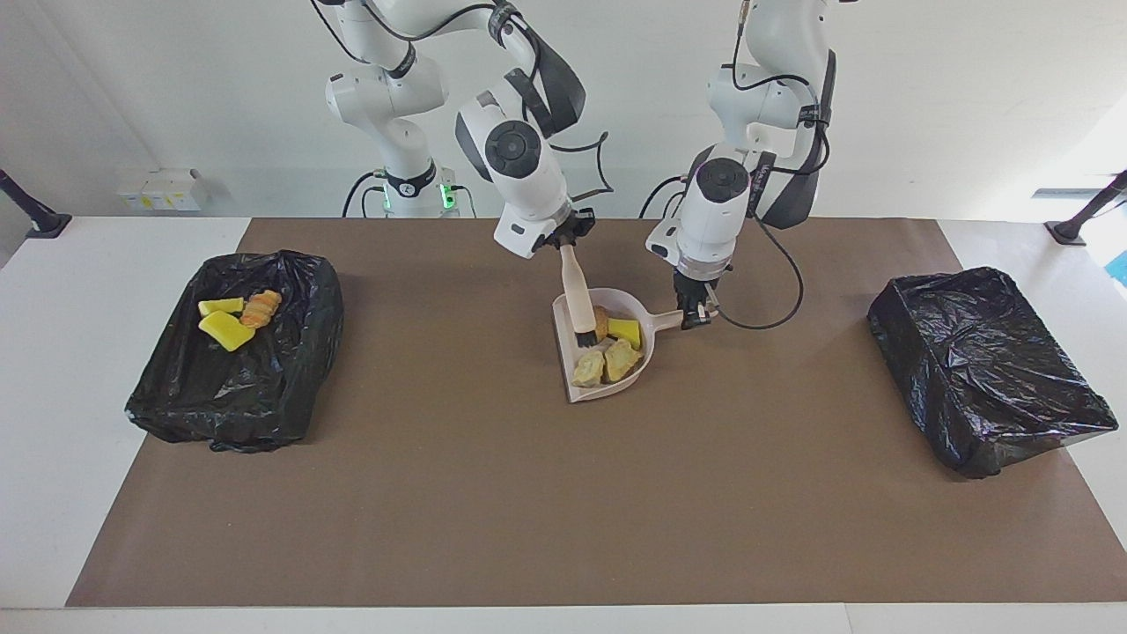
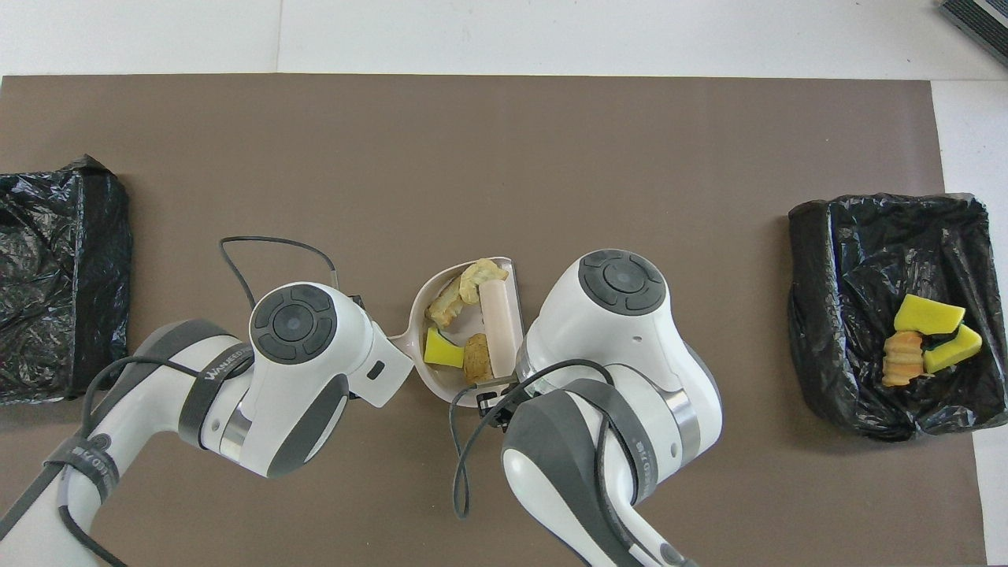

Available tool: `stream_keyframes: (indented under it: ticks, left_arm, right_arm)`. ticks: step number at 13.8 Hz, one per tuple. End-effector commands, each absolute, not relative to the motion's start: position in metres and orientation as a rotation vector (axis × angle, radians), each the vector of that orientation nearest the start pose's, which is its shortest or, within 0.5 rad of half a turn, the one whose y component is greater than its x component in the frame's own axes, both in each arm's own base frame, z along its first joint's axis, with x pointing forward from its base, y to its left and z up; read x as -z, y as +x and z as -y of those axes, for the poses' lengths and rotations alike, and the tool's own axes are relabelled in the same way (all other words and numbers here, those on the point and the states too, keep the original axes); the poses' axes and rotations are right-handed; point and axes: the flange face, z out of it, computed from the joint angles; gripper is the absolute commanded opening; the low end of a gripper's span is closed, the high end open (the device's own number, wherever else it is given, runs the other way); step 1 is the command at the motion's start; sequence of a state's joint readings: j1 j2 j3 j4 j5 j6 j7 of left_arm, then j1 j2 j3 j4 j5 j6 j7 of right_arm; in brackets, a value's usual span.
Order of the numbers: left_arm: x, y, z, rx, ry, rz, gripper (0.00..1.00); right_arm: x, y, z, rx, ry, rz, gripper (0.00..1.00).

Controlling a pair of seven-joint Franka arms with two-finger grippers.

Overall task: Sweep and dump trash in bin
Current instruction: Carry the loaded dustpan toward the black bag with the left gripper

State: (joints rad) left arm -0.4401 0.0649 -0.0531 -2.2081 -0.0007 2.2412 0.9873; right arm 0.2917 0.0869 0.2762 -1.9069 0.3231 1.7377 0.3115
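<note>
Brown desk mat [image 1: 546,493]: trash [image 1: 607,357] light, loose in dustpan [image 1: 572,387]. Your left hand [image 1: 694,315] pinches dustpan handle, right hand [image 1: 563,239] pinches brush [image 1: 577,299]; lift level.

White table [image 1: 106,264] (brown mat [image 1: 493,493] on top), plain white wall [image 1: 176,88].

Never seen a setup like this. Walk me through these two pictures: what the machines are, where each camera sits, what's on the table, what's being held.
Two white robot arms work at a table covered by a brown mat. One camera faces them from across the table; the other looks down from above them.

The left pincer is shut on the handle of a beige dustpan. The right pincer is shut on a hand brush, its bristles over the pan. In the pan lie four bits of trash.

A black-lined bin at the right arm's end holds three more bits. Another bin sits at the left arm's end.
</note>
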Motion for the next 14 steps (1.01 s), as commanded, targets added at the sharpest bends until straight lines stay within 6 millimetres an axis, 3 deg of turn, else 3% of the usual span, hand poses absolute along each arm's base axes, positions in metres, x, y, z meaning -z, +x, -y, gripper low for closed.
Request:
stream_keyframes:
  ticks: [1,3,5,7,8,10,12,14]
  left_arm:
    - [-0.343,0.476,0.242,0.017,-2.363,-2.154,0.00]
    - [-0.350,0.487,0.227,0.036,-2.379,-2.138,0.00]
    - [-0.360,0.497,0.207,0.066,-2.387,-2.160,0.00]
    - [-0.384,0.515,0.181,0.067,-2.402,-2.181,0.00]
    - [-0.399,0.523,0.169,0.068,-2.409,-2.214,0.00]
    - [-0.420,0.538,0.137,0.084,-2.432,-2.232,0.00]
    - [-0.449,0.555,0.103,0.145,-2.440,-2.258,0.00]
    - [-0.463,0.564,0.055,0.252,-2.463,-2.295,0.00]
  right_arm:
    - [-0.436,0.457,-0.297,-0.528,-2.970,0.369,0.00]
    - [-0.432,0.458,-0.279,-0.554,-3.050,0.408,0.00]
    - [-0.428,0.471,-0.243,-0.589,-3.162,0.438,0.00]
    - [-0.426,0.474,-0.230,-0.612,-3.179,0.518,0.00]
    - [-0.422,0.475,-0.224,-0.621,-3.165,0.456,0.00]
    - [-0.418,0.460,-0.240,-0.608,-3.088,0.206,0.00]
    - [-0.408,0.438,-0.287,-0.629,-3.033,0.077,0.00]
    - [-0.398,0.419,-0.330,-0.625,-3.012,-0.019,0.00]
